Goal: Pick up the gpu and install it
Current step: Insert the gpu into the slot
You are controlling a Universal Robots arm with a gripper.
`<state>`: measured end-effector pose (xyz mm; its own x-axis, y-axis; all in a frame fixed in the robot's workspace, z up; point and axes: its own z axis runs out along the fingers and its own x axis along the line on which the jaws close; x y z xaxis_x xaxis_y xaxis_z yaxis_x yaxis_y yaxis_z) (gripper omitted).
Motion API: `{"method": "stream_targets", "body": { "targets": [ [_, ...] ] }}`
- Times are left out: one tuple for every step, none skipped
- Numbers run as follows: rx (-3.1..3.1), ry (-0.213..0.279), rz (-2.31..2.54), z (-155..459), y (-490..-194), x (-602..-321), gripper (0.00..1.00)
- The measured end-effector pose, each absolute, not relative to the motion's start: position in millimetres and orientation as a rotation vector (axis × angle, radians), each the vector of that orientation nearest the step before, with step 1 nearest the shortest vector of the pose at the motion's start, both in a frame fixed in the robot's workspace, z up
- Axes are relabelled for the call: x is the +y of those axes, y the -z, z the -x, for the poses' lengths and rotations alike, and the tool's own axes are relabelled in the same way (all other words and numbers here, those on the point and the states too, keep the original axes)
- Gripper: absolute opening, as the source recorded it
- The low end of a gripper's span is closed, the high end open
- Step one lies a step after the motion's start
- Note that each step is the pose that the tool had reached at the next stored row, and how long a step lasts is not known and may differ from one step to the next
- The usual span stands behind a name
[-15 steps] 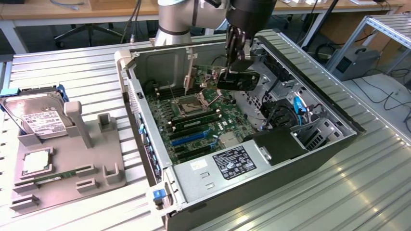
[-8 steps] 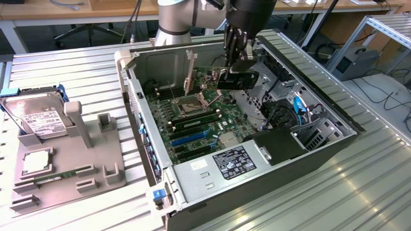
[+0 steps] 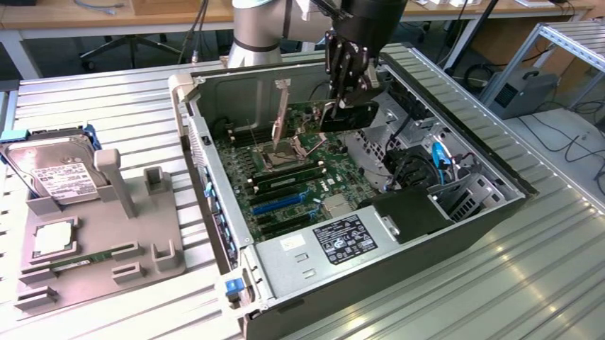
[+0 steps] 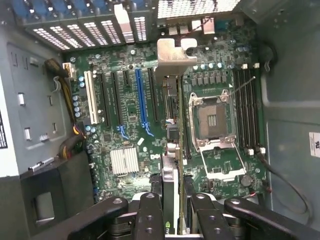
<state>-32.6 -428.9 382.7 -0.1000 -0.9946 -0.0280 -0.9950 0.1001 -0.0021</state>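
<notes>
The gpu (image 3: 326,119), a green card with a black cooler block and a long silvery bracket (image 3: 280,113), hangs upright inside the open computer case (image 3: 203,134), just above the motherboard (image 3: 312,185). My gripper (image 3: 348,98) comes down from above and is shut on the card's upper edge. In the wrist view the gpu (image 4: 172,150) shows edge-on between my fingers (image 4: 150,215), with its bracket (image 4: 172,54) toward the case's slotted rear wall. The card hangs between the blue slot (image 4: 142,100) and the processor socket (image 4: 212,120).
A silver hard drive (image 3: 55,178) and a narrow memory stick (image 3: 90,256) rest on a grey fixture (image 3: 104,234) at the exterior view's left. Inside the case are a power supply (image 3: 326,244), blue cables (image 3: 437,159) and a drive cage. Metal case walls enclose the motherboard.
</notes>
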Motion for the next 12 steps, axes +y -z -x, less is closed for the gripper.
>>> {"method": "stream_targets", "body": {
  "targets": [
    [2.3,-0.027,2.107,32.6,-382.7,-428.9,0.27],
    [2.289,-0.027,2.119,32.6,-382.7,-428.9,0.27],
    [2.278,-0.027,2.131,32.6,-382.7,-428.9,0.27],
    [2.267,-0.028,2.143,32.6,-382.7,-428.9,0.27],
    [2.256,-0.028,2.155,32.6,-382.7,-428.9,0.27],
    [2.243,-0.028,2.168,32.6,-382.6,-428.9,0.27],
    [2.232,-0.028,2.18,32.6,-382.6,-428.9,0.27],
    [2.223,-0.028,2.189,32.6,-382.6,-428.9,0.27],
    [2.22,-0.028,2.192,32.6,-382.6,-428.9,0.27],
    [2.22,-0.028,2.192,32.6,-382.6,-428.9,0.27],
    [2.22,-0.028,2.192,32.6,-382.6,-429.0,0.27],
    [2.22,-0.028,2.192,32.6,-382.4,-429.2,0.27]
  ]
}}
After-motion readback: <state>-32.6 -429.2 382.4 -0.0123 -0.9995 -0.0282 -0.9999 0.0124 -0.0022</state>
